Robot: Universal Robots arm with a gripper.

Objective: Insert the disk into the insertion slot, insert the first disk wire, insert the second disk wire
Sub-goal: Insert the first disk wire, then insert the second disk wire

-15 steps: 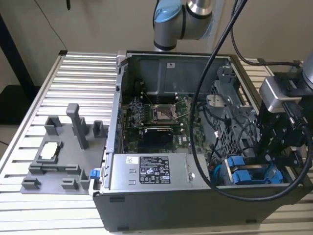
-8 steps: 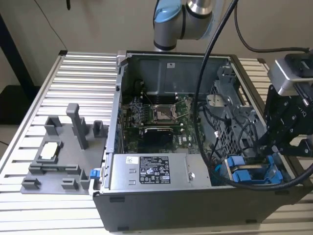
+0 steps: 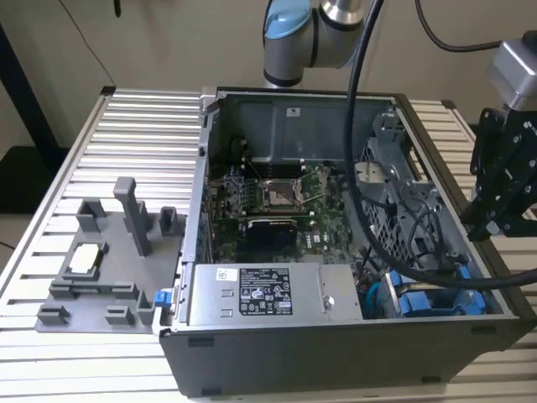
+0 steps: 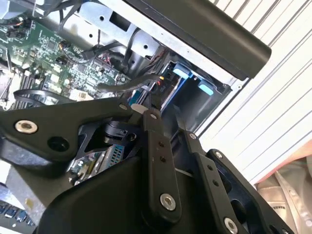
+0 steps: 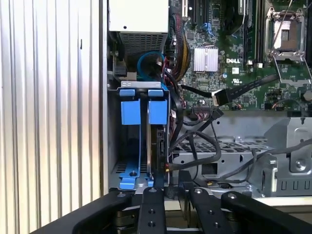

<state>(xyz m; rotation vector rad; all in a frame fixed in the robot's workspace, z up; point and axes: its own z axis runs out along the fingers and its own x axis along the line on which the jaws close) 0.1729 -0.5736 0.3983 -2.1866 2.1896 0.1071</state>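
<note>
The disk (image 5: 157, 139) stands edge-on in its blue carrier (image 5: 131, 113), inside the grey insertion slot (image 5: 113, 146) at the corner of the open computer case. In the exterior view the blue carrier (image 3: 424, 300) lies low beside the perforated drive cage (image 3: 394, 206). A black wire's plug (image 5: 168, 166) sits against the disk's edge. Another black wire ends in a loose connector (image 5: 221, 97) over the motherboard. My gripper (image 3: 491, 225) hangs just outside the case wall on the exterior view's right. In both wrist views its fingers (image 5: 149, 195) stand apart, and the gripper (image 4: 170, 126) holds nothing.
A silver box with a sticker (image 3: 264, 292) fills the case's front. The green motherboard (image 3: 277, 197) lies in the middle. A thick black cable (image 3: 359, 151) hangs from the arm across the case. A grey fixture tray (image 3: 109, 260) stands on the slatted table (image 3: 143, 126).
</note>
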